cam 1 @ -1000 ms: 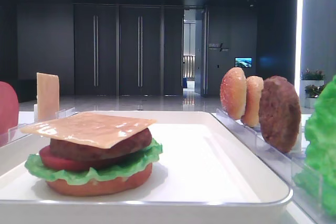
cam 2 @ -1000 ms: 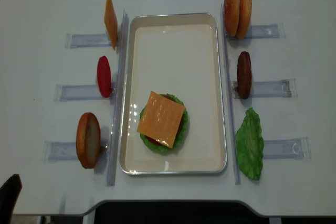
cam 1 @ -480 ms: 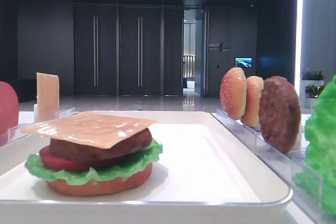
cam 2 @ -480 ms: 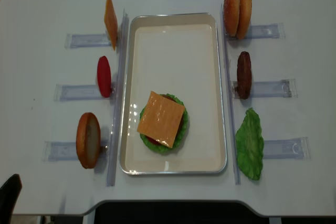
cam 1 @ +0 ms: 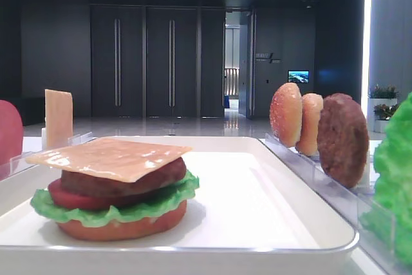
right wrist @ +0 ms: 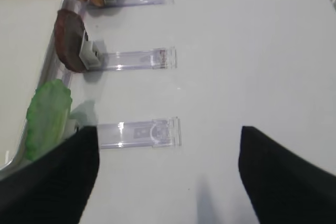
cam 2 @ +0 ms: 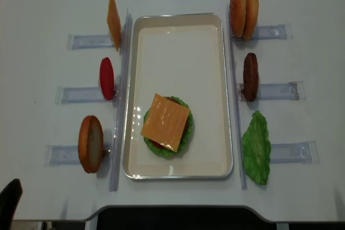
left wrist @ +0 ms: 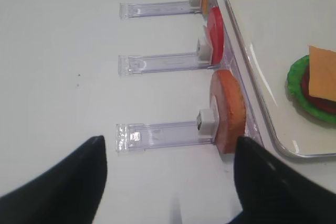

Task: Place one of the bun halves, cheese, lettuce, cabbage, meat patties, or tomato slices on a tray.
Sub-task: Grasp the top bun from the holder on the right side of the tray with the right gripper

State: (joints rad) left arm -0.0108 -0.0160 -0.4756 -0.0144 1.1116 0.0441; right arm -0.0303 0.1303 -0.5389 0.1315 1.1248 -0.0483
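On the white tray (cam 2: 178,16) stands a stack with a cheese slice (cam 2: 165,122) on top, over a patty, tomato, lettuce (cam 2: 186,133) and a flat bun. The domed top bun (cam 2: 237,12), a meat patty (cam 2: 250,76) and a lettuce leaf (cam 2: 256,148) stand in racks on the right. A cheese slice (cam 2: 114,21) and a tomato slice (cam 2: 107,78) stand on the left. My right gripper (right wrist: 167,182) is open and empty over bare table right of the lettuce leaf (right wrist: 47,116). My left gripper (left wrist: 169,182) is open and empty, near the bun half on the left.
A paler bun half (cam 2: 251,14) leans behind the domed bun. A reddish-brown bun half (cam 2: 90,143) stands in the near left rack (left wrist: 163,135). Clear plastic racks (cam 2: 291,152) run out to both sides of the tray. The table's front edge (cam 2: 178,207) is close.
The dark part of my left arm at the overhead view's bottom left corner has not moved. Nothing on the table has moved.
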